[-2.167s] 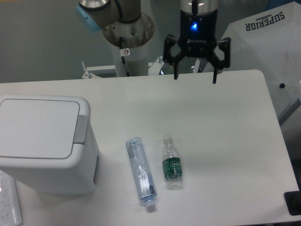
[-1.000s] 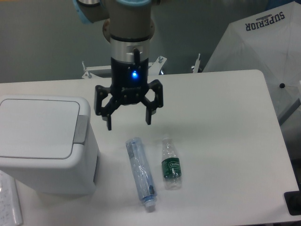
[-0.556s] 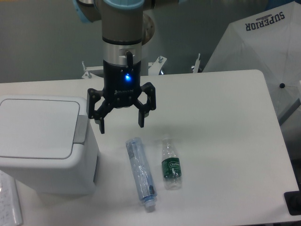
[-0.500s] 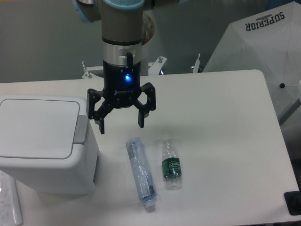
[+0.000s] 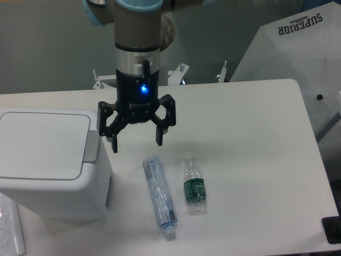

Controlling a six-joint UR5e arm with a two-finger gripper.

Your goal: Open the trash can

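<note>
The boxy white plastic trash can with rounded corners (image 5: 53, 165) stands at the table's nine o'clock edge, its flat hinged lid (image 5: 42, 145) lying shut and level. A grey push-button tab (image 5: 92, 146) sits on the lid's three o'clock side, facing the middle of the white tabletop (image 5: 250, 138).

Just to the three o'clock of that tab hangs the black two-finger gripper (image 5: 137, 144) of the arm, pointing down at a slant with a blue light glowing on its body. Its jaws are spread wide apart and hold nothing. The finger (image 5: 113, 140) nearer the bin is close beside the tab (whether it touches cannot be told from this angle).

Toward six o'clock from the gripper lie two bottles on their sides. The long clear plastic bottle with a bluish tint (image 5: 159, 196) has its cap pointing to about five o'clock. Just beside it, at its three o'clock and not touching, lies a smaller clear bottle with a green label (image 5: 195, 185).

At the table's one o'clock corner leans a white umbrella printed with black lettering (image 5: 298, 48).
</note>
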